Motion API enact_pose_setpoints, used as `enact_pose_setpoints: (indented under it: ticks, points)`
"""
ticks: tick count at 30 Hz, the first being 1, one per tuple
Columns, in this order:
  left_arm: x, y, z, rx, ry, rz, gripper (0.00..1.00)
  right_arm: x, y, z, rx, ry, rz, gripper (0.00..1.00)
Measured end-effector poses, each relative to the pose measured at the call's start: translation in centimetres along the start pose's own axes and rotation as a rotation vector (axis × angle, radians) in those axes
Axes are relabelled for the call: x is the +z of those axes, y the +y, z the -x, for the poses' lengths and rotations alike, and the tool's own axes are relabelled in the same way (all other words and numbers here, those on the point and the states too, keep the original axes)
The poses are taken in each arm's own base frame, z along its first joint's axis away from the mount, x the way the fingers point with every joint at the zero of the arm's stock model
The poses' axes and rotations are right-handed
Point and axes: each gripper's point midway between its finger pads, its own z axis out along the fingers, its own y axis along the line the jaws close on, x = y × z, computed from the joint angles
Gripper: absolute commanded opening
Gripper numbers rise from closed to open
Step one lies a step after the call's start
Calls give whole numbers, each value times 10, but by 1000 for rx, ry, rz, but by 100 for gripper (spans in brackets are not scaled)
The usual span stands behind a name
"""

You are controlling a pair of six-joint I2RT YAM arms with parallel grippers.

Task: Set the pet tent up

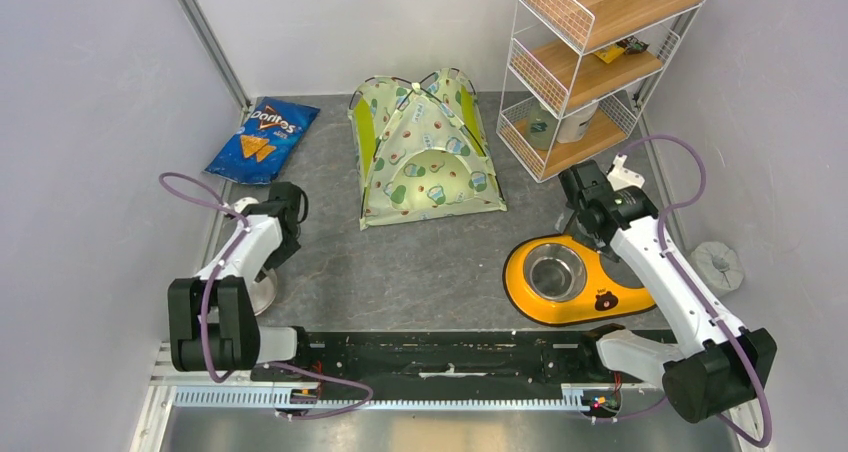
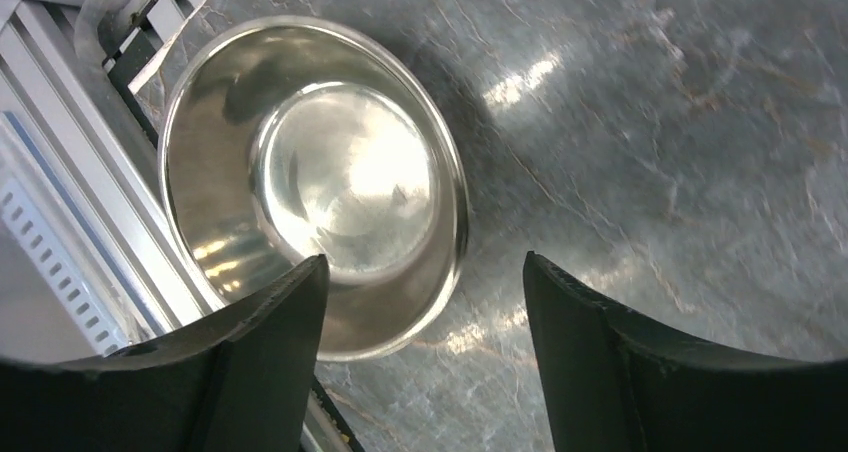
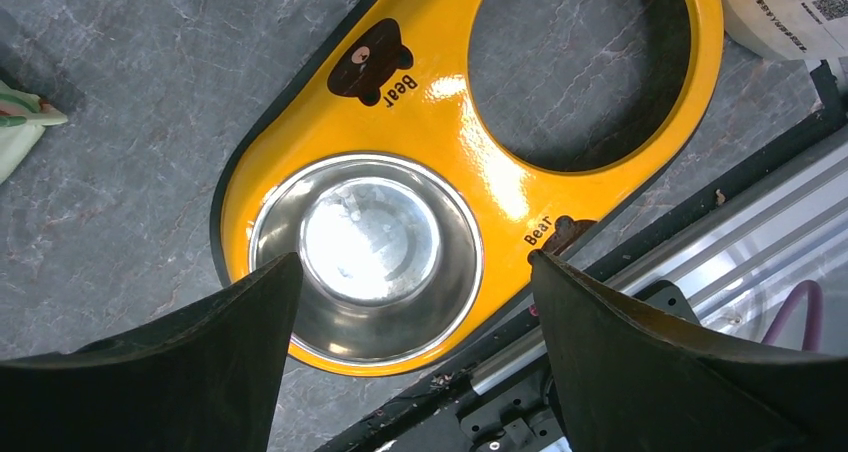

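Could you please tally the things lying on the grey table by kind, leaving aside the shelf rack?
pet tent: 1
chip bag: 1
yellow feeder: 1
steel bowls: 2, the loose bowl and the bowl in the feeder
Total: 5

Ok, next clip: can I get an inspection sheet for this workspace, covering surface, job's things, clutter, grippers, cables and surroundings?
Surface: grey marbled tabletop, no spills seen.
Job's things: pet tent stands upright at the back centre, poles crossed on top, untouched.
Clutter: Doritos bag back left; yellow feeder near right, seated bowl in one hole, other hole empty; loose steel bowl near left.
Grippers: left gripper open above the loose steel bowl; right gripper open above the yellow feeder.
Cables: purple cables loop along both arms, not snagged.
Surroundings: wire shelf rack back right; plain walls.
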Motion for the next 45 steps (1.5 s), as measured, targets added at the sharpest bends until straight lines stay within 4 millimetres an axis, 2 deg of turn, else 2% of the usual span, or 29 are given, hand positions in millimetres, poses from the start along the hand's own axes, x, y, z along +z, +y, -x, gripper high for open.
enact_pose_setpoints:
  ticks: [7, 8, 11, 15, 19, 22, 25, 27, 30, 32, 34, 38, 45]
  points:
    - [27, 6, 2, -100, 73, 47, 62, -6, 5, 13, 21, -28, 21, 91]
    - [31, 5, 1, -104, 86, 51, 55, -7, 5, 15, 25, -32, 24, 90]
    - [41, 4, -3, -119, 126, 54, 19, -11, 6, 22, 37, -48, 31, 90]
    - [46, 1, -3, -115, 142, 38, 3, -13, 9, 29, 49, -65, 43, 89]
    - [42, -1, 2, -93, 134, 11, 2, -14, 14, 34, 49, -74, 54, 90]
    - [31, -4, 15, -94, 89, -35, 2, -15, 20, 39, 46, -79, 69, 89]
    - [4, -16, 35, -88, 0, -128, 2, -19, 26, 44, 42, -82, 93, 90]
    - [-23, -30, 46, -50, -66, -210, 2, -22, 31, 47, 39, -78, 112, 89]
    - [-75, -63, 42, 59, -150, -377, 2, -25, 37, 50, 34, -70, 135, 90]
    - [-108, -82, 27, 149, -184, -484, 2, -27, 42, 52, 30, -64, 148, 90]
    - [-133, -92, 9, 231, -205, -565, 2, -30, 45, 55, 25, -62, 157, 90]
    - [-180, -108, -39, 432, -245, -732, 2, -41, 51, 69, 29, -83, 179, 90]
    - [-267, -140, -123, 805, -384, -1040, 2, -85, 46, 109, 78, -193, 236, 90]
